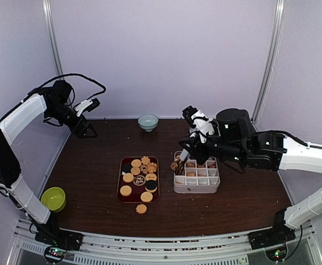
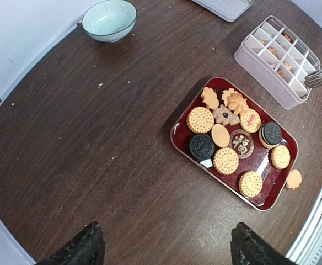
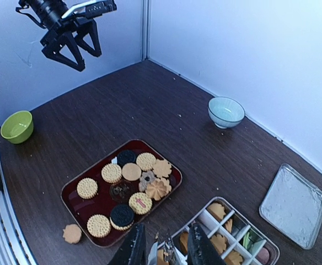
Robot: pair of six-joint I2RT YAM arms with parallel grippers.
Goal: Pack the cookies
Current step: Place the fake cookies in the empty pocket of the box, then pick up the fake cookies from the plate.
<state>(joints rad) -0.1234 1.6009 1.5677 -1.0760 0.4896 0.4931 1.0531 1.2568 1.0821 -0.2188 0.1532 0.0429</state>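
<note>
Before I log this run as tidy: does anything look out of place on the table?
Yes. One orange cookie lies on the bare table, just off the near edge of the red tray, apart from the cookies on it. Pale crumbs also dot the table.

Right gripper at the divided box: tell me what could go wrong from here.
1. The right gripper hangs over the left rim of the divided box, not squarely over a cell. A cookie released here could hit a divider or fall outside.
2. One loose cookie lies on the table beside the tray. It may get skipped or nudged away.
3. The cookies on the tray touch each other, so a grasp may disturb neighbours.
</note>
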